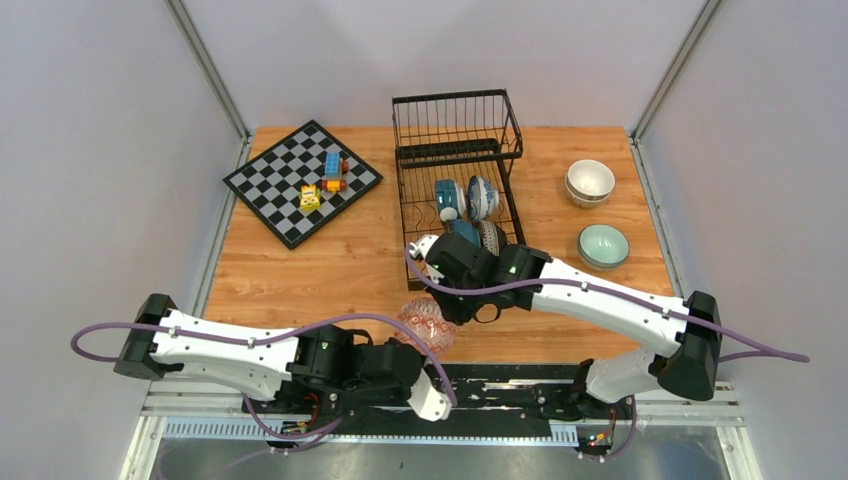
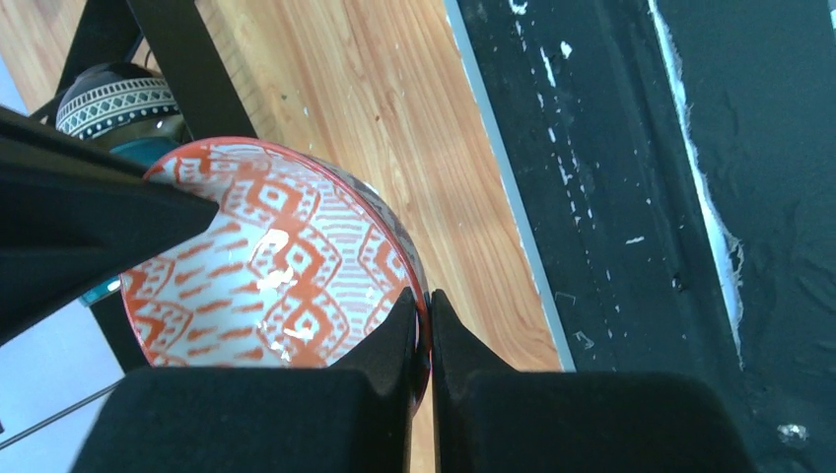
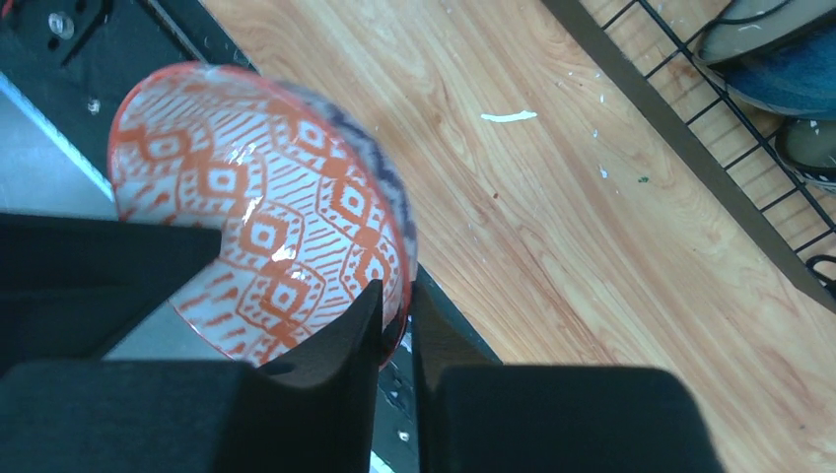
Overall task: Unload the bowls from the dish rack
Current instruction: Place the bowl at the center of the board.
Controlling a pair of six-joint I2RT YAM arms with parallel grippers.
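A red-and-white patterned bowl (image 1: 425, 322) hangs tilted above the table's near edge, between both arms. My left gripper (image 2: 425, 315) is shut on its rim, one finger inside and one outside the bowl (image 2: 266, 266). My right gripper (image 3: 397, 305) pinches the opposite rim of the same bowl (image 3: 276, 207), its fingers nearly together on it. The black wire dish rack (image 1: 455, 160) stands at the back centre with several bowls on edge inside, among them a teal one (image 1: 449, 198) and a blue-white patterned one (image 1: 482, 196).
Stacked cream-white bowls (image 1: 590, 182) and a mint green bowl (image 1: 603, 245) sit on the table right of the rack. A chessboard (image 1: 300, 180) with toy blocks (image 1: 333, 170) lies at the back left. The black base strip (image 2: 631, 197) runs along the table's near edge.
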